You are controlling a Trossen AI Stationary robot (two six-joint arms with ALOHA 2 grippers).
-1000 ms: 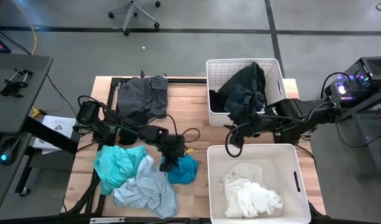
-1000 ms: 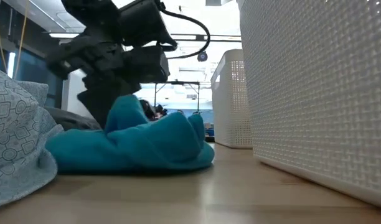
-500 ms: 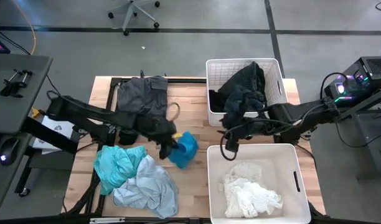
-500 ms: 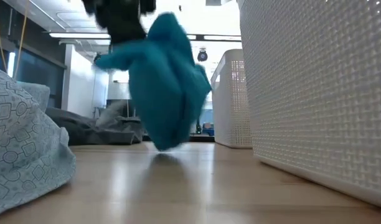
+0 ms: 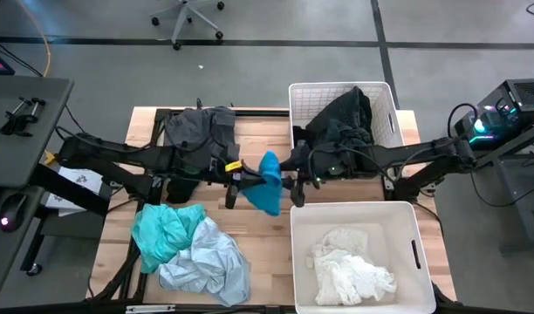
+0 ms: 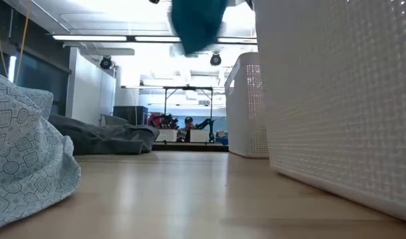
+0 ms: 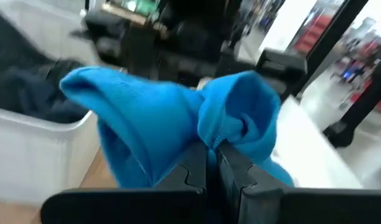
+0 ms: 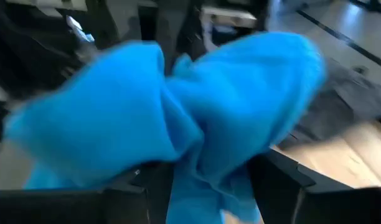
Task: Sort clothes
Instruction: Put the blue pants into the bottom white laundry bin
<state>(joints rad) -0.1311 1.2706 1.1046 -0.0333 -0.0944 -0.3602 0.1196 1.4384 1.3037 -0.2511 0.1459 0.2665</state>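
A bright blue garment [image 5: 269, 185] hangs in the air between my two grippers, over the middle of the table and beside the bins. It also shows at the top of the low view [image 6: 196, 23]. My left gripper [image 5: 241, 180] is shut on it. My right gripper [image 5: 295, 180] is open at the garment's right side, its two fingers standing on either side of the hanging cloth [image 8: 228, 106]. A charcoal grey garment [image 5: 199, 135] lies at the far left. A teal garment [image 5: 167, 231] and a pale blue patterned one [image 5: 210, 266] lie at the near left. My left gripper pinches a bunched fold of the blue garment [image 7: 218, 134] between its two shut fingers [image 7: 193, 171], coming level from the table's left. The garment is lifted clear of the table and hangs slack below and beyond the fingers. My right gripper: the cloth runs down between its open fingers [image 8: 281, 183], and I cannot tell whether they touch it.
Two white slatted bins stand at the right. The far one [image 5: 385, 96] holds dark clothes [image 5: 341, 122], and the near one [image 5: 411, 218] holds white clothes [image 5: 350, 266]. Bare wood [image 5: 263, 249] lies between the near-left pile and the near bin.
My left gripper has risen and gone toward the table's far edge, lifting the blue garment clear of the table, so that it now hangs bunched. My right gripper has gone toward the table's left, up to the garment.
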